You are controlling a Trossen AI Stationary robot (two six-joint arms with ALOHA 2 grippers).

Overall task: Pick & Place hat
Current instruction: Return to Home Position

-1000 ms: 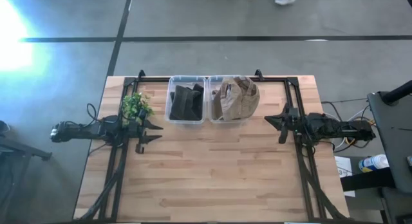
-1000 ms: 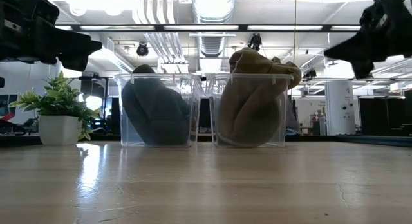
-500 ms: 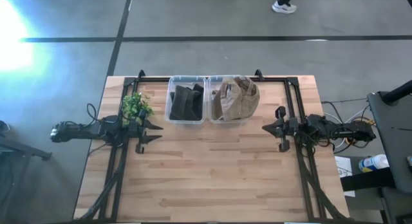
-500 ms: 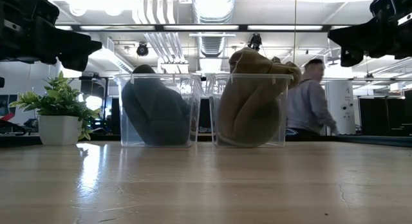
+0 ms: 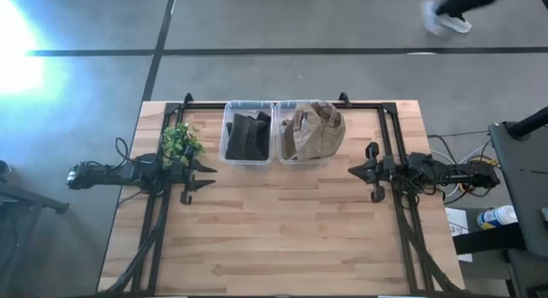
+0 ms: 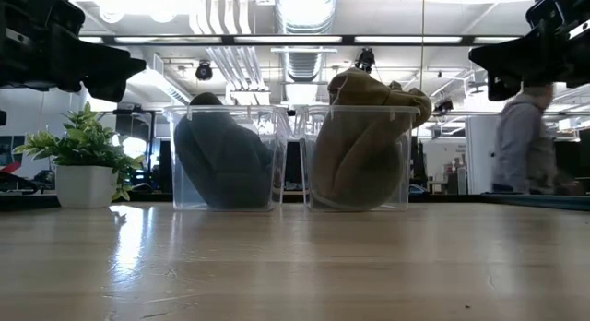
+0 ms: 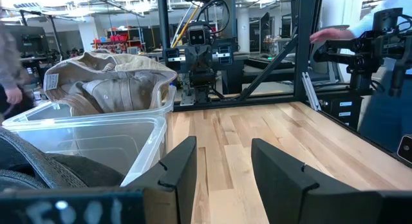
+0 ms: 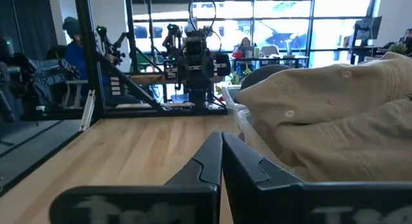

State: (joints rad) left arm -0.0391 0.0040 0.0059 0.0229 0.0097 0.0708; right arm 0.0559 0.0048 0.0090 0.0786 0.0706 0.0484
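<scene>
A tan hat (image 5: 312,131) lies bunched in the right one of two clear bins (image 5: 301,158) at the table's far middle, and its top stands above the rim (image 6: 369,90). A dark hat (image 5: 248,137) fills the left bin (image 6: 226,155). My left gripper (image 5: 204,171) hovers open near the left bin's near corner, and its fingers are apart in the left wrist view (image 7: 222,166). My right gripper (image 5: 358,171) hovers to the right of the tan hat's bin, with its fingers closed together (image 8: 222,147). Both are empty.
A small potted plant (image 5: 181,142) stands at the far left, beside my left arm. Black frame rails (image 5: 390,131) run along the table's far, left and right sides. The near half of the wooden table (image 5: 282,238) is bare. A person walks by behind the table (image 6: 521,141).
My right gripper has moved a little toward the table's near edge, and has risen slightly and levelled out. It has kept still for the last half second. A person has walked across the room behind the table.
</scene>
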